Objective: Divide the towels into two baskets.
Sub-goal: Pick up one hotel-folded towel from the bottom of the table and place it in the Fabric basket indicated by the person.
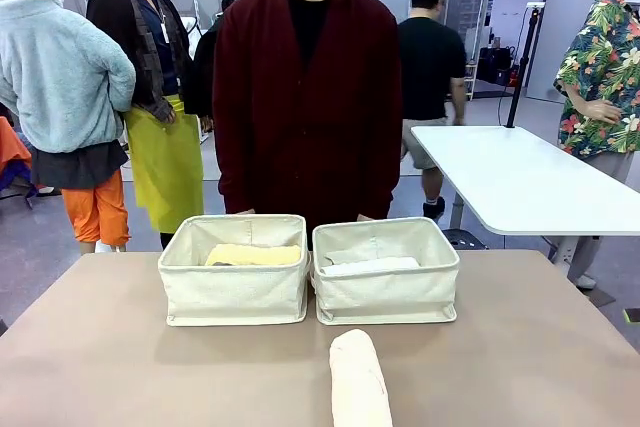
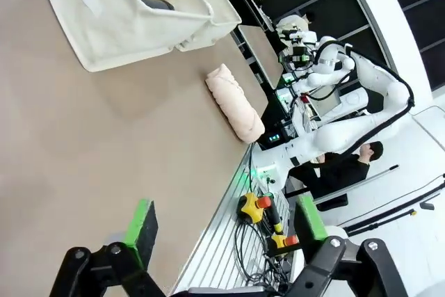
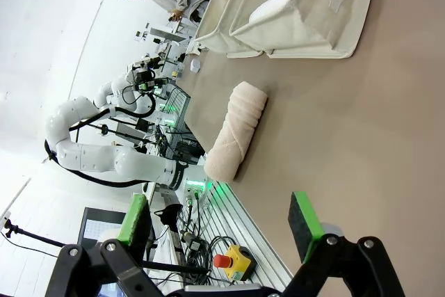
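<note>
A cream towel (image 1: 358, 382) lies on the desk (image 1: 120, 347) before two baskets, a yellow towel (image 1: 253, 255) in the left basket (image 1: 235, 297), a white towel (image 1: 370, 267) in the right basket (image 1: 385, 297). The left pincer (image 2: 224, 222) and right pincer (image 3: 217, 217) gape wide, empty.

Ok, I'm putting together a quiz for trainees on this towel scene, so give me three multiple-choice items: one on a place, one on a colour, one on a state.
1. Where does the cream towel lie?
A) in a person's hands
B) on the table
C) on the floor

2. What colour is the top towel in the left basket?
A) yellow
B) red
C) blue

3. How do the left arm's fingers stand?
A) shut on a towel
B) open, holding nothing
C) shut on a basket rim

Answers:
1 B: it rests on the bare table, in front of both baskets.
2 A: the yellow towel shows above the rim.
3 B: the green pads stand wide apart with nothing between them.
</note>
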